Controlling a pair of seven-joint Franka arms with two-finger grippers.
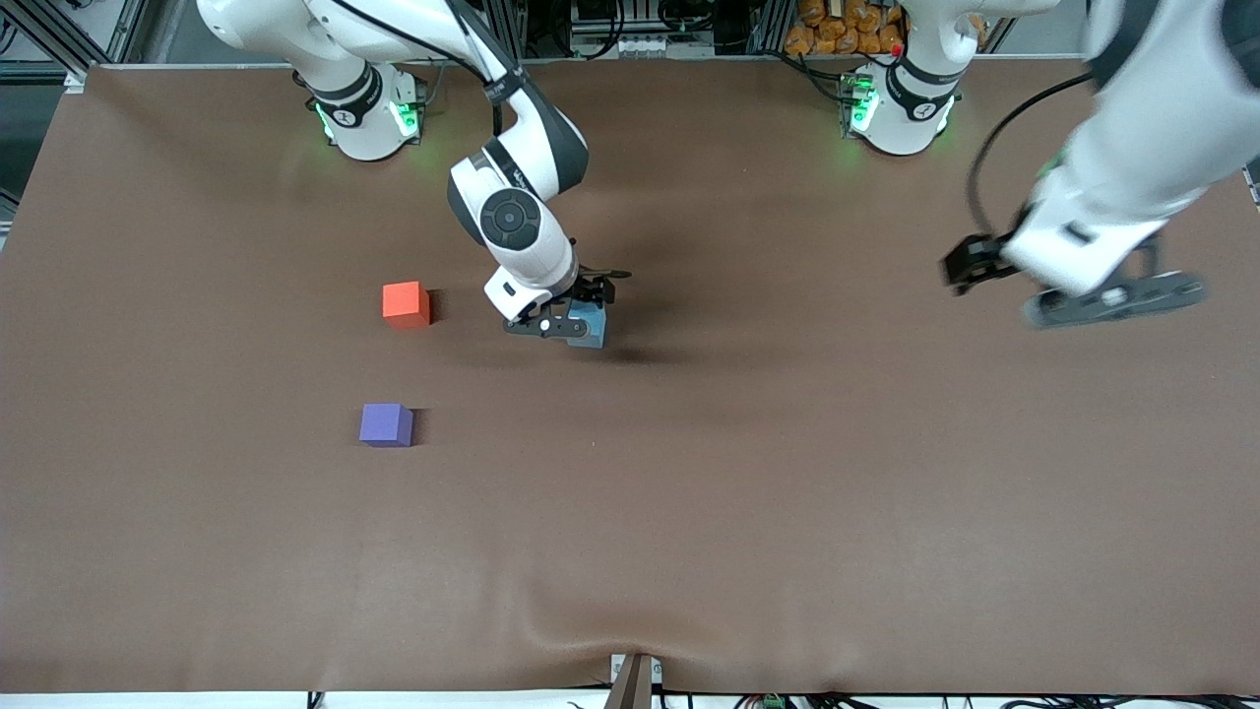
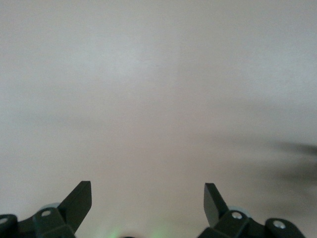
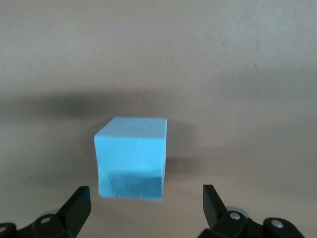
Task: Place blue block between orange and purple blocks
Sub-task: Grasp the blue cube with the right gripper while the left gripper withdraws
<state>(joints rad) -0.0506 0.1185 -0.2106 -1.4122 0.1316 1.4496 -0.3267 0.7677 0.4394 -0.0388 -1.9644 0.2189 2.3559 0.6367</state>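
Note:
The blue block (image 1: 592, 328) sits on the brown table, nearer the middle of the table than the two other cubes. My right gripper (image 1: 569, 321) hangs just over it, partly hiding it. In the right wrist view the blue block (image 3: 131, 156) lies ahead of the right gripper (image 3: 144, 192), whose fingers are wide open and do not touch it. The orange block (image 1: 406, 303) and the purple block (image 1: 386, 424) stand apart toward the right arm's end, the purple one nearer the front camera. My left gripper (image 1: 1112, 300) is open and empty, raised over the left arm's end; its wrist view (image 2: 147, 189) shows only bare table.
The brown table cover (image 1: 787, 492) spreads wide around the cubes. A gap about two cubes wide separates the orange and purple blocks. The table's front edge has a small bracket (image 1: 633, 679) at its middle.

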